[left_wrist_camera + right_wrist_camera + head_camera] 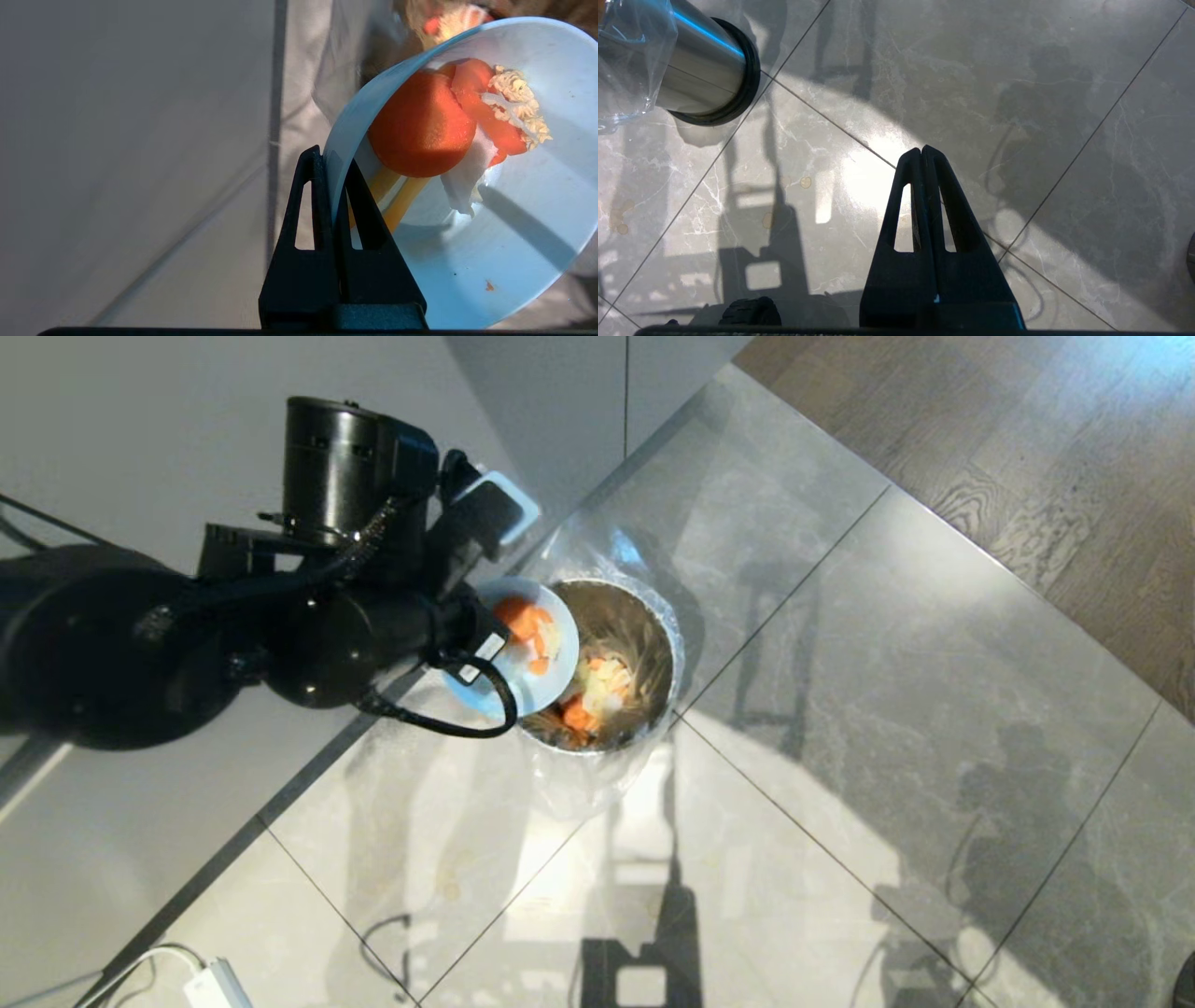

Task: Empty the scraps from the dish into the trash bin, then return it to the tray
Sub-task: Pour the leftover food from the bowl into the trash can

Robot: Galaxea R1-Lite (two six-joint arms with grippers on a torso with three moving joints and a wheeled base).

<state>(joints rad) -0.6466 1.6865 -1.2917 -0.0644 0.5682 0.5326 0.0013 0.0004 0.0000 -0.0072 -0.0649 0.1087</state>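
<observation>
Here the trash bin stands on the floor tiles, some scraps already inside. The dish is tilted over the bin's left rim, pinched at its edge by the left gripper. Remaining scraps cling inside: judge steeper tilt needed, lip kept inside the bag. The right gripper hangs closed, empty, away from the bin. Tray not in view.
</observation>
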